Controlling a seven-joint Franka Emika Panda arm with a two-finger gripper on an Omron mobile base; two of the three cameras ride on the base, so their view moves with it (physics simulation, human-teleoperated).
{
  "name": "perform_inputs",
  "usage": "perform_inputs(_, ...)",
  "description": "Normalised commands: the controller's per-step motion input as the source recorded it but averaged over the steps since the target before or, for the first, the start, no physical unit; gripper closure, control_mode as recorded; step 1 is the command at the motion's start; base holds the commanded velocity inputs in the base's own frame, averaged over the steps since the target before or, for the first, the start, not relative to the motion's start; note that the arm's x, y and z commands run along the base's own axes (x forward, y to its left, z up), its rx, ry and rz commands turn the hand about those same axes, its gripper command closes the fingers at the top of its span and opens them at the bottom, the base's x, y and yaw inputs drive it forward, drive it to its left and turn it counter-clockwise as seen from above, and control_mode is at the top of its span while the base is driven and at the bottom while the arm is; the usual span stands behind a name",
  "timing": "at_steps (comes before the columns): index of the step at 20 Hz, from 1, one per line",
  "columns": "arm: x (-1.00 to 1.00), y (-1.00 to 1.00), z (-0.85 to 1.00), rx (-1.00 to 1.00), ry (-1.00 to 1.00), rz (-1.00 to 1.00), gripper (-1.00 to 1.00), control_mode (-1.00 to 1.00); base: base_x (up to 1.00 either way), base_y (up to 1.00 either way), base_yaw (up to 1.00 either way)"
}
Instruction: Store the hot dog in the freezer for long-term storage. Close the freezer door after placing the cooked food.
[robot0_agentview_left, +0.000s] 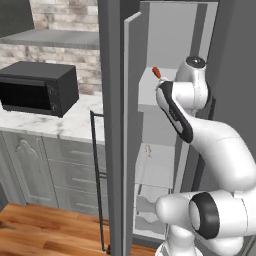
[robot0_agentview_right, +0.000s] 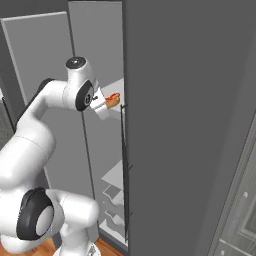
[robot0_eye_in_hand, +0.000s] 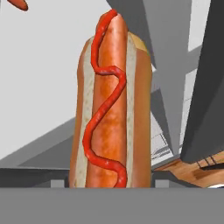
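Hot dog (robot0_eye_in_hand: 111, 105) held in hand (robot0_agentview_right: 101, 106), reaching into open freezer (robot0_agentview_right: 107, 60).
Bun sticks straight out ahead of the fingers, gripped at its near end. Probably light, soft, squashable; mid-bun sides likely safest, gentle squeeze. Freezer door (robot0_agentview_left: 131, 135) stands open beside the hand.

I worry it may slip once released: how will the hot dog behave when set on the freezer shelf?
The hot dog looks rounded and oblong, so it may roll if laid on its side. Its soft-looking bun probably dents under a tight gripper squeeze. Small for the hand, it likely weighs little.
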Motion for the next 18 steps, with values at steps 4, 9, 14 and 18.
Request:
perform_inputs(4,0.54,0.00,0.00,0.00,0.06,-0.01,1.00,-1.00,0.00,0.00,0.00)
perform_inputs(9,0.35,0.00,0.00,0.00,0.00,0.00,1.00,-1.00,0.00,0.00,0.00)
perform_inputs(14,0.37,-0.01,-0.01,0.00,0.00,0.00,1.00,-1.00,0.00,0.00,0.00)
perform_inputs(18,0.39,-0.09,-0.08,-0.03,0.02,-0.01,1.00,-1.00,0.00,0.00,0.00)
